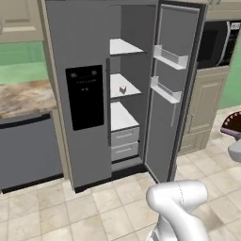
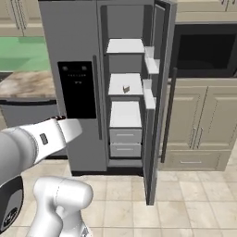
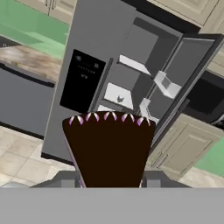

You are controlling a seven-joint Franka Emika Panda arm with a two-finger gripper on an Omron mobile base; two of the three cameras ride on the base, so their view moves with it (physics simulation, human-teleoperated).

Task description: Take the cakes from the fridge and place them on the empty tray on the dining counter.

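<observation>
A dark brown wedge of cake [image 3: 109, 151] with pink-white dots along its top edge sits between my fingers, and my gripper [image 3: 109, 181] is shut on it. The same slice [image 1: 234, 123] shows at the right edge of the left base view, away from the fridge. The grey fridge [image 1: 80, 42] stands ahead with its right door [image 1: 174, 89] swung open. A small pale cake [image 1: 123, 89] [image 2: 126, 89] [image 3: 120, 99] rests on the middle shelf inside. The empty tray and the dining counter are out of view.
A marble counter [image 1: 23, 96] over a dark appliance front [image 1: 28, 150] adjoins the fridge on the left. A black built-in oven [image 2: 203, 51] and beige cabinets [image 2: 199, 125] stand to its right. The open door [image 2: 155, 115] juts over the tiled floor [image 1: 94, 207].
</observation>
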